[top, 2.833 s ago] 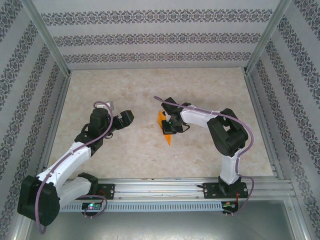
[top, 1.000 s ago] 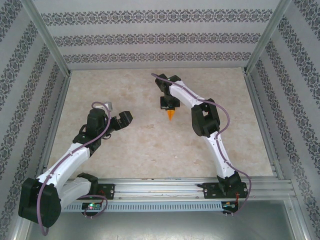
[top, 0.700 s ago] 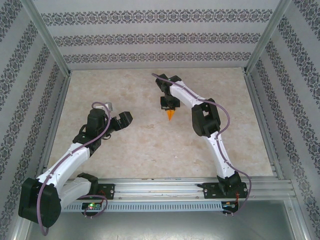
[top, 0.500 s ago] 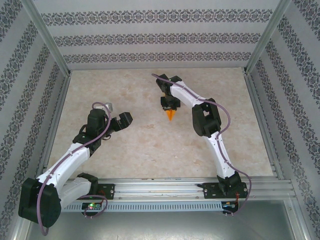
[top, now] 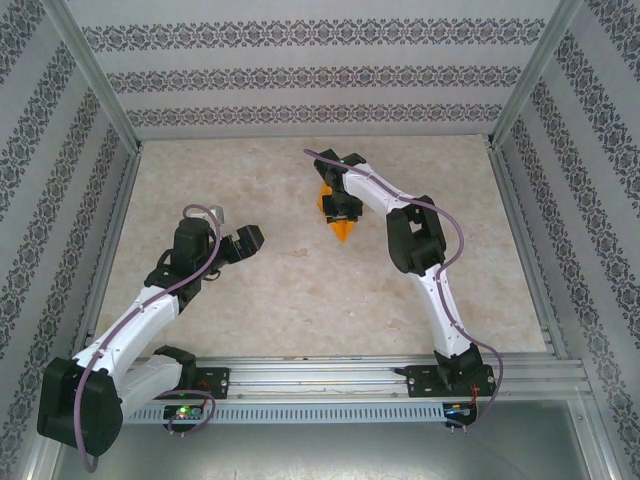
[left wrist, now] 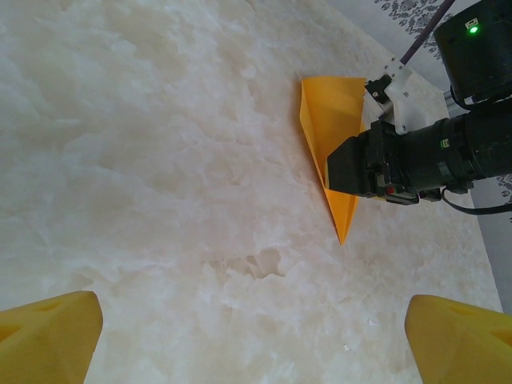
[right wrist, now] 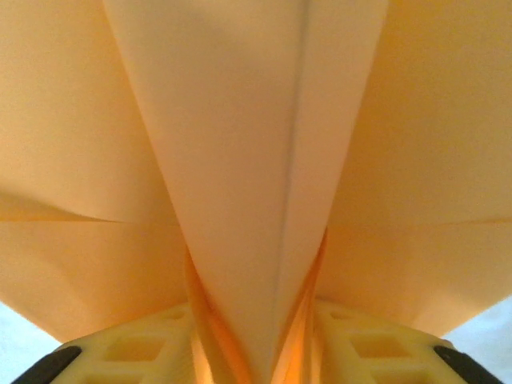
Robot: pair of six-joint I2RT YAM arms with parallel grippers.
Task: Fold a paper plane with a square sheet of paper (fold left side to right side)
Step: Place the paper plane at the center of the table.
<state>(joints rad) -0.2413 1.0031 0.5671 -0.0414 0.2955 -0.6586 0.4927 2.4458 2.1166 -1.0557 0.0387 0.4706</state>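
Note:
The orange paper plane point(top: 343, 229) lies on the marble table point(top: 260, 300), its point toward the near edge. My right gripper point(top: 339, 206) is down over its wide rear end. In the right wrist view the plane point(right wrist: 240, 144) fans out between the two yellow fingers point(right wrist: 132, 352), which stand apart around its centre fold; my right gripper point(right wrist: 254, 344) is open. In the left wrist view the plane point(left wrist: 330, 128) lies flat with the right arm's wrist point(left wrist: 432, 152) beside it. My left gripper point(top: 245, 240) hovers open to the left, well apart from the plane. Nothing sits between the fingers of my left gripper point(left wrist: 254, 340).
Patterned walls and metal rails point(top: 120, 250) close in the table on three sides. The arms' base rail point(top: 320, 375) runs along the near edge. Bare marble lies between the two grippers.
My right gripper's jaws have parted and the plane's wings have spread wider under it. Over the longer span the right arm carried the plane farther back. The left arm has stayed put.

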